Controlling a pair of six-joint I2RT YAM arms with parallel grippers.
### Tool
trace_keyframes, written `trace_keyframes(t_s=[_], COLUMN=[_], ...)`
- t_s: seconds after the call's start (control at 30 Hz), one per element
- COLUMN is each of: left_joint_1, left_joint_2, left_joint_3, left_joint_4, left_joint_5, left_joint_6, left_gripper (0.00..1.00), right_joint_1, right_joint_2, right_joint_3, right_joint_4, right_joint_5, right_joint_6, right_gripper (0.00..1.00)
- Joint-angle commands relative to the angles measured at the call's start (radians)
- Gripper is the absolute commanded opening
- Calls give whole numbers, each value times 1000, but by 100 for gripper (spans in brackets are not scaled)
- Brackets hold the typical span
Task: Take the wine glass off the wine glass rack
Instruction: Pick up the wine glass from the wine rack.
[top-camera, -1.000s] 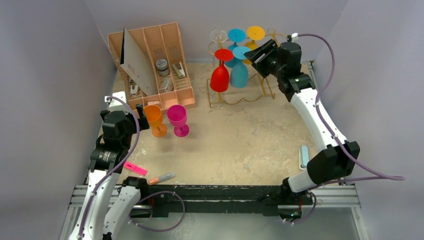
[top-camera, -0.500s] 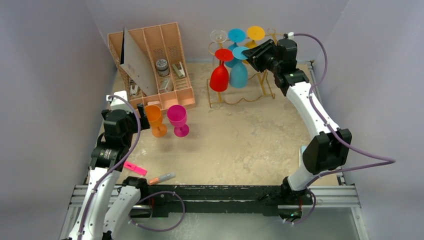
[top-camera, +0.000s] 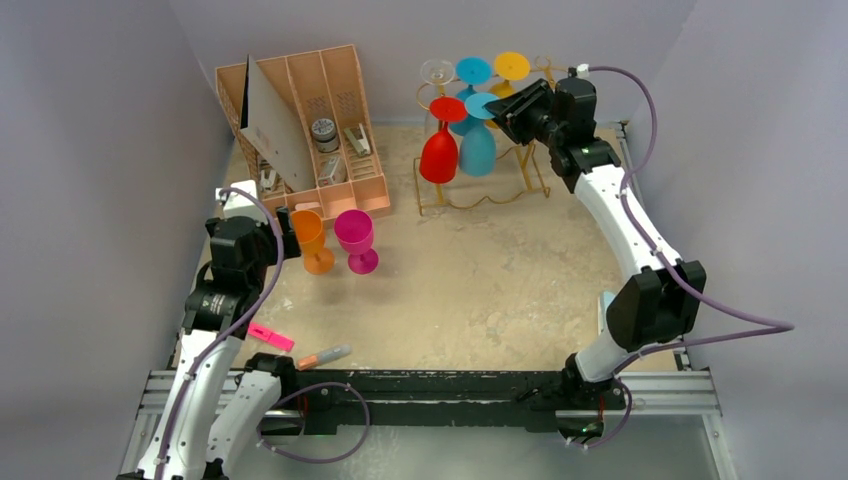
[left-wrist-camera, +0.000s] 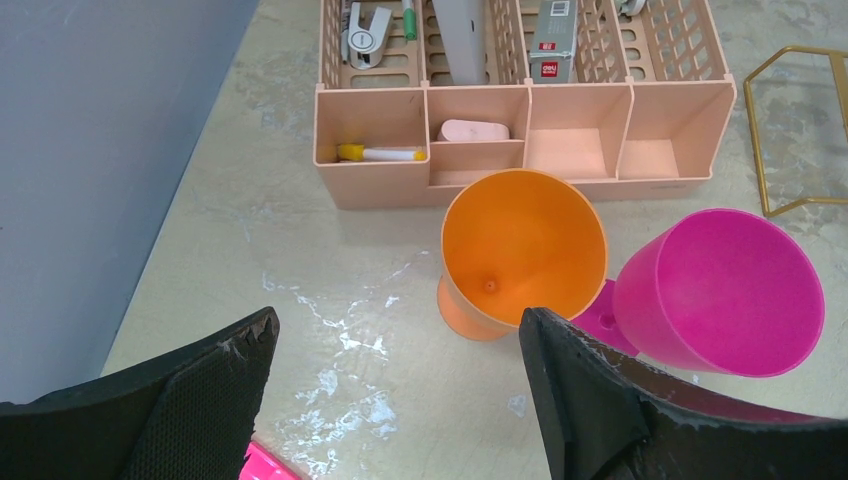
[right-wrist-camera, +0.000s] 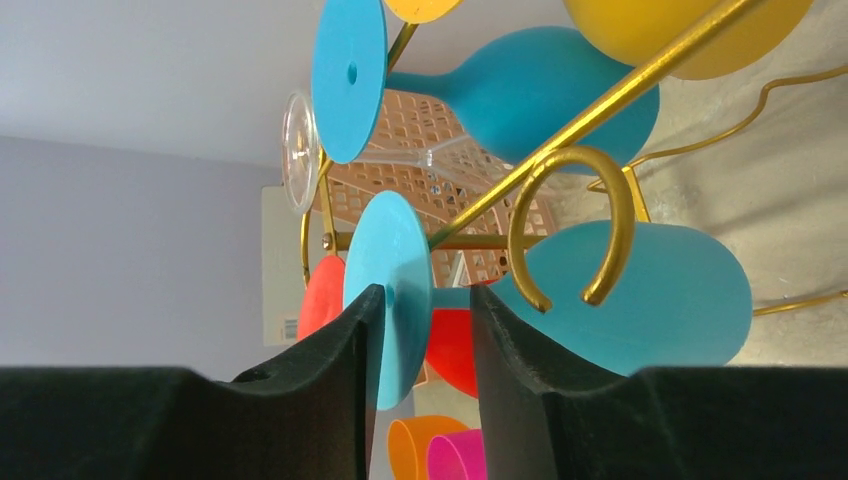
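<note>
Your right gripper (right-wrist-camera: 427, 300), unclenched, straddled the pale-blue plastic wine glass (right-wrist-camera: 640, 300) at its foot, presumably to slide it off the gold wire rack (right-wrist-camera: 620, 210).

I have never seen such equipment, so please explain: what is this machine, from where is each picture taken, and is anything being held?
These are two robot arms bolted to a table. One picture looks down from above; the other two come from cameras on the wrists. The left tool is open, facing an orange glass and a pink glass standing before a tan organiser. The right tool reaches the gold rack, where coloured glasses hang upside down. Its fingers stand either side of the foot of a light blue glass; whether they press it, I cannot tell.
</note>
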Motion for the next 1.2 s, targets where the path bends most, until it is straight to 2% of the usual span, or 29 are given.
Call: trace_keyframes(t_s=[0.0,0.13,0.4,0.47,0.6,0.77,0.83,0.93,1.17], left_joint_1=[8,8,8,8,8,8,8,8,8], left_joint_2=[-5,-10,-21,-23,-4,9,2,1,6], left_joint_3=[0,0,0,1,0,7,5,6,7], left_joint_4=[34,33,30,29,32,25,24,18,19], left_joint_5=[-1,-5,-13,-14,-13,-10,-10,-8,-6], left_joint_6=[14,17,17,17,16,17,17,15,18], left_gripper=[88,88,88,88,88,87,87,87,87], right_joint_1=[-2,-2,-2,-2,-2,-2,-2,-2,-5], right_joint_2=[-62,-70,-46,-46,-41,-28,-22,-20,-28], right_joint_3=[25,31,73,74,94,109,114,118,101], right_joint_4=[-19,-36,-51,-46,-74,-75,-76,-83,-55], right_joint_5=[31,29,24,24,15,13,4,-23,-33], right_joint_6=[-43,-77,-91,-96,-107,-106,-108,-103,-66], right_gripper=[42,42,35,29,23,21,11,2,0])
